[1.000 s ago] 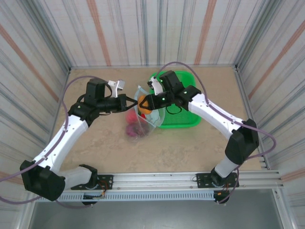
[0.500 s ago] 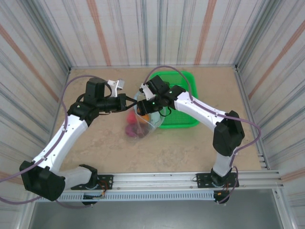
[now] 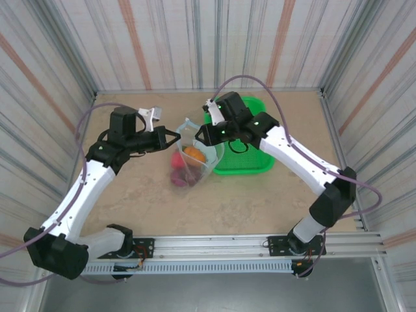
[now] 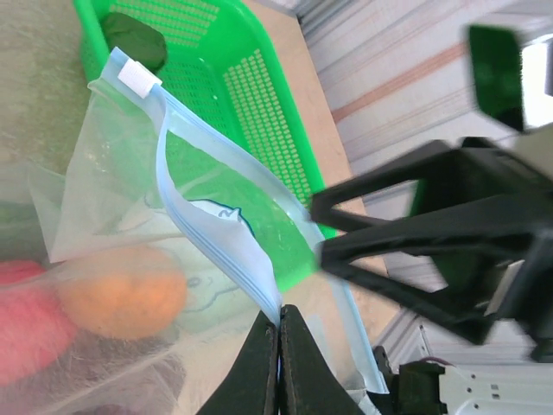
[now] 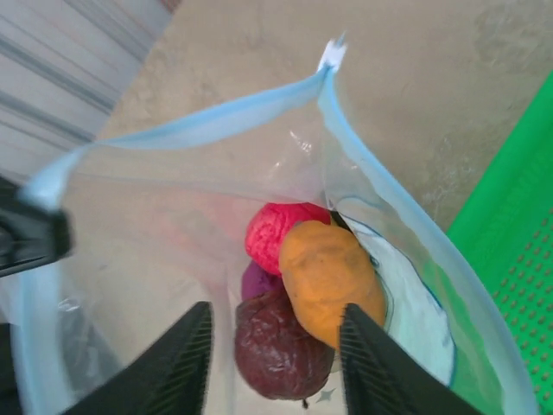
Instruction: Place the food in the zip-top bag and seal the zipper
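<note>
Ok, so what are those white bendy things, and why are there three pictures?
They are two robot arms, a left arm and a right arm, bolted to a table. Each ends in a gripper, two fingers that pinch. One picture looks down from above; the other two come from small cameras on the wrists. The left gripper is pinched shut on the blue zipper of a clear zip-top bag, holding its mouth open. The right gripper is open just above that mouth, holding nothing. Inside the bag lie toy foods: an orange one, a red one and a dark maroon one. Beside the bag stands a green basket with a dark green toy in it.
</note>
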Robot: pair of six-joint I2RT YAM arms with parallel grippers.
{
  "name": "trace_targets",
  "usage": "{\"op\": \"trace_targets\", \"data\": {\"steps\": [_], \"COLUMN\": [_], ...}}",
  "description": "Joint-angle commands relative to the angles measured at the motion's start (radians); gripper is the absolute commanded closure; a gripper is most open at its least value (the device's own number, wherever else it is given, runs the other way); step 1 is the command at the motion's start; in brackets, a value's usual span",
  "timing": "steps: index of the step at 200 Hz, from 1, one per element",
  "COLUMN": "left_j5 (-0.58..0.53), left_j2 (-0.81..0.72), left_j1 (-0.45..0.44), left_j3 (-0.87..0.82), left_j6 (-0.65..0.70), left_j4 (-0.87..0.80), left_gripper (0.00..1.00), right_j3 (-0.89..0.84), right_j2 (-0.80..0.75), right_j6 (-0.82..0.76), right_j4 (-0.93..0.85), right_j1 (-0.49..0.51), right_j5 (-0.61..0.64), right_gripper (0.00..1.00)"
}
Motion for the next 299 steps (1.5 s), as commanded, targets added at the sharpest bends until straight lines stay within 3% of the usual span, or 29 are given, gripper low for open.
{"op": "trace_targets", "data": {"steps": [1, 53, 107, 150, 197, 299], "left_j5": [-0.067, -0.25, -0.316, -0.302, -0.287, -0.265], "left_j2": [-0.065, -0.165, -0.161, -0.138, -0.107, -0.078], "left_j1": [0.01, 0.011, -0.005, -0.008, -0.019, -0.033], "left_j3": [-0.017, -0.035, -0.075, -0.088, -0.091, -0.101], "left_j6": [-0.004, 0.026, 0.092, 0.104, 0.105, 0.106], "left_j4": [-0.008, -0.058, -0.037, -0.017, -0.008, 0.004], "left_gripper": [1.0, 1.0, 1.0, 1.0, 1.0, 1.0], "right_j3": [0.003, -0.06, 0.114, 0.348, 0.553, 0.711], "right_j2": [-0.052, -0.006, 0.281, 0.541, 0.757, 0.947], "right_j6": [0.006, 0.059, -0.004, -0.07, -0.106, -0.075], "right_j4": [-0.01, 0.028, 0.02, 0.012, 0.021, 0.05], "right_j1": [-0.043, -0.241, -0.342, -0.366, -0.387, -0.38], "right_j5": [0.001, 0.01, 0.039, 0.067, 0.046, -0.107], "right_gripper": [0.63, 0.64, 0.51, 0.4, 0.39, 0.32]}}
